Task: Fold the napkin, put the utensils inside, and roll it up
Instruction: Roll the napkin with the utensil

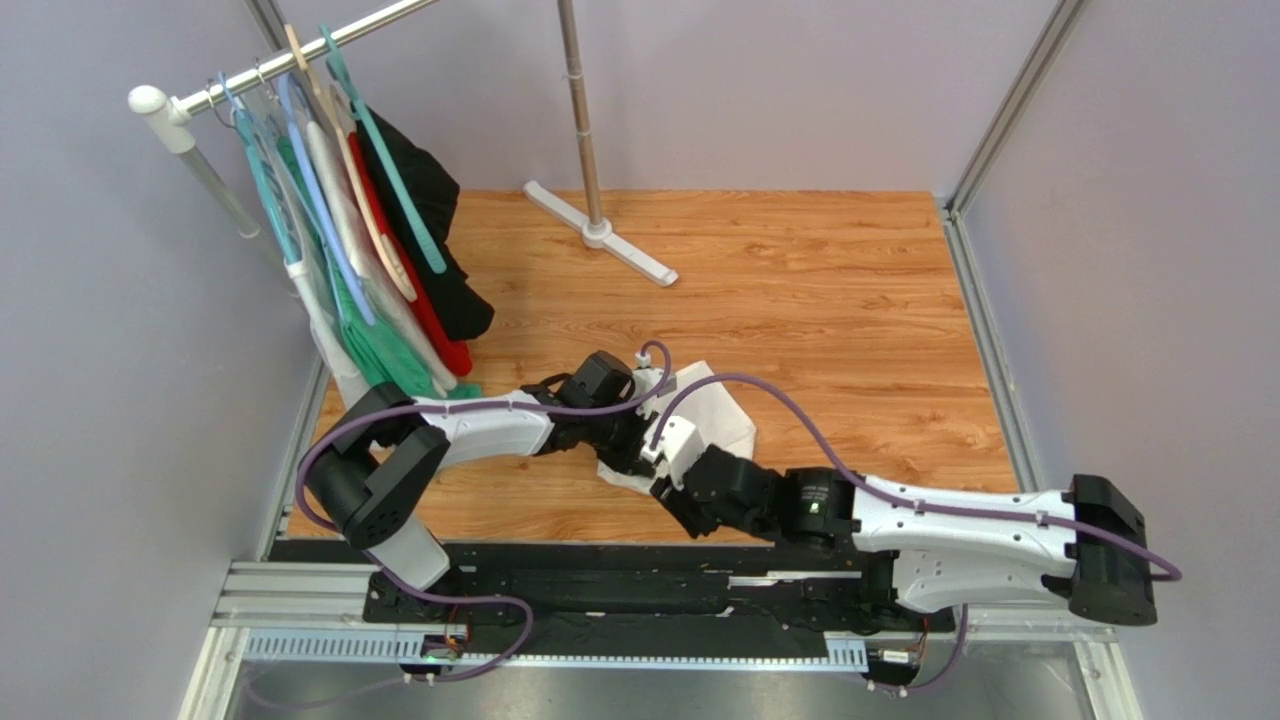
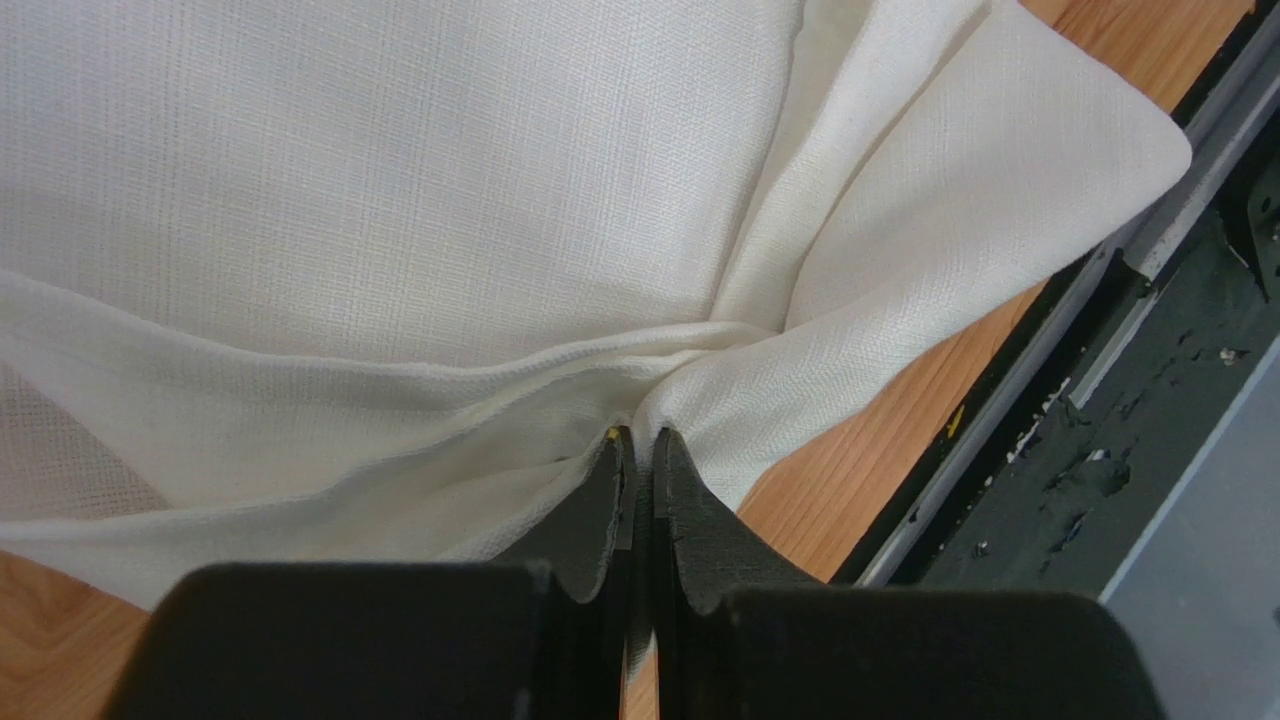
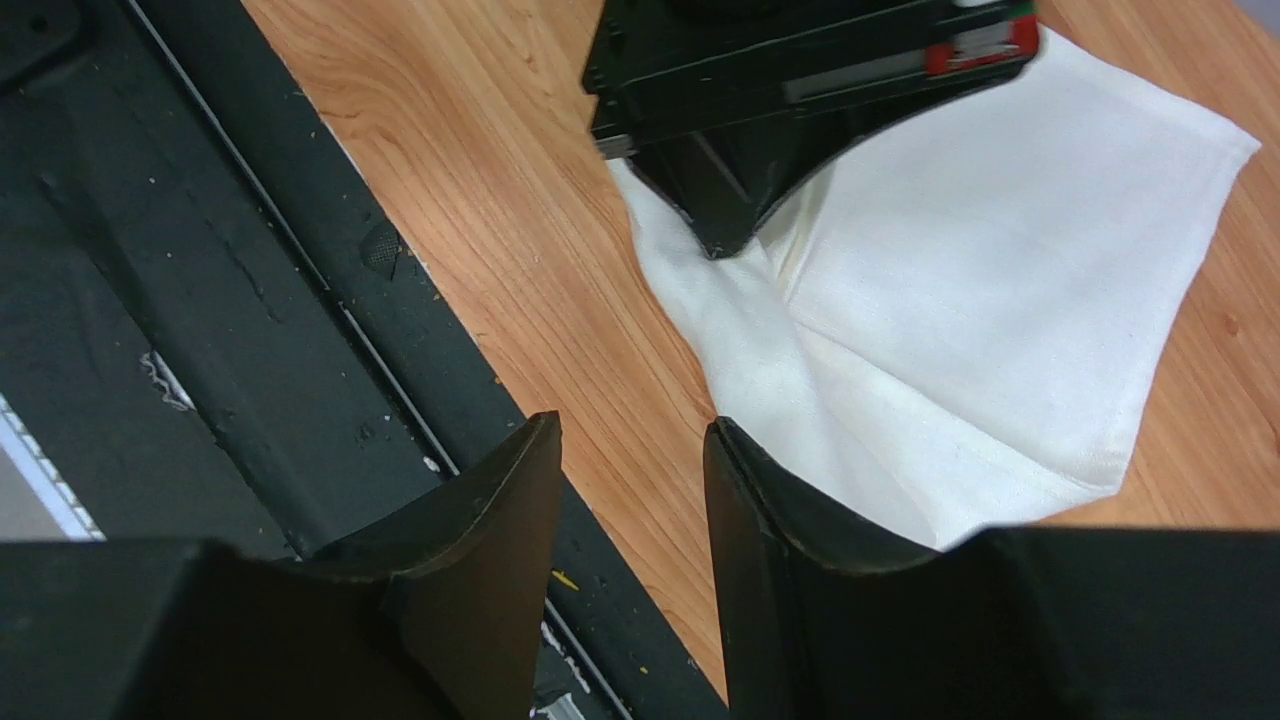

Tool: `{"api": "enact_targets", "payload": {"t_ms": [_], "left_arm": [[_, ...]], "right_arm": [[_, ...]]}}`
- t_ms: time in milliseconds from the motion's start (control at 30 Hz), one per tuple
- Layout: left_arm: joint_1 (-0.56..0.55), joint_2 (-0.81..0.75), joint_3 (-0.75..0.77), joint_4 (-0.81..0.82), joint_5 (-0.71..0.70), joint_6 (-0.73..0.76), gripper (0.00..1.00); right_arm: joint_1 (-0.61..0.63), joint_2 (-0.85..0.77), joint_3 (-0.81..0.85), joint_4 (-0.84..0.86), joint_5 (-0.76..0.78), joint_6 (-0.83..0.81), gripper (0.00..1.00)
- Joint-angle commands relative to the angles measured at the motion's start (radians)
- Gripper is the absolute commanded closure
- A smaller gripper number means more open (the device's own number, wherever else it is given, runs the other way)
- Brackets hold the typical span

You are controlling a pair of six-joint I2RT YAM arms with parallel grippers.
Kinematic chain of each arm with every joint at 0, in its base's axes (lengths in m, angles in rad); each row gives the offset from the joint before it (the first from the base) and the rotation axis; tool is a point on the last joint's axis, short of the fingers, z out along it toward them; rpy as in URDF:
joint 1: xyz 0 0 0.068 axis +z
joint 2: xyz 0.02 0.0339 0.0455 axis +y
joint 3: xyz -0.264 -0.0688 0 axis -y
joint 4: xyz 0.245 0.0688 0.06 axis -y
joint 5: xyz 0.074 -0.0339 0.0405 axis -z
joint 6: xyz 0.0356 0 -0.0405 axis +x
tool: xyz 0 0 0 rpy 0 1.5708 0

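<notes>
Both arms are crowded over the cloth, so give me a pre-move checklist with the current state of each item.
1. Left gripper hold on the napkin: ok, jaws shut on a bunched fold.
2. Right gripper free: ok, jaws open and empty, above the table near its edge, beside the napkin.
3. Napkin flat: not ok, creased and gathered toward the pinch.
4. Utensils located: cannot tell, none shows in any view.
5. Grippers apart: ok, a gap shows between them in the right wrist view.
</notes>
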Motion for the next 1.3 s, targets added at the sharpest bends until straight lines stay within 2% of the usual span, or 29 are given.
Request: {"api": "enact_targets", "payload": {"t_ms": [0, 300, 533, 800, 1267], "left_arm": [[0.021, 0.055, 0.008, -0.205, 0.025, -0.003, 0.97], [0.048, 0.099, 0.075, -0.3, 0.034, 0.031, 0.98], [0.052, 0.102, 0.075, -0.308, 0.034, 0.037, 0.98], [0.052, 0.095, 0.087, -0.32, 0.037, 0.039, 0.98], [0.052, 0.095, 0.104, -0.319, 0.059, 0.055, 0.98]], "right_arm": [[0.066, 0.081, -0.011, 0.176, 0.152, -0.053, 0.56], [0.073, 0.302, 0.052, 0.081, 0.12, -0.059, 0.57], [0.063, 0.363, 0.064, 0.062, 0.181, -0.065, 0.56], [0.017, 0.432, 0.064, 0.07, 0.166, -0.074, 0.56], [-0.058, 0.53, 0.094, 0.076, 0.053, -0.111, 0.57]]}}
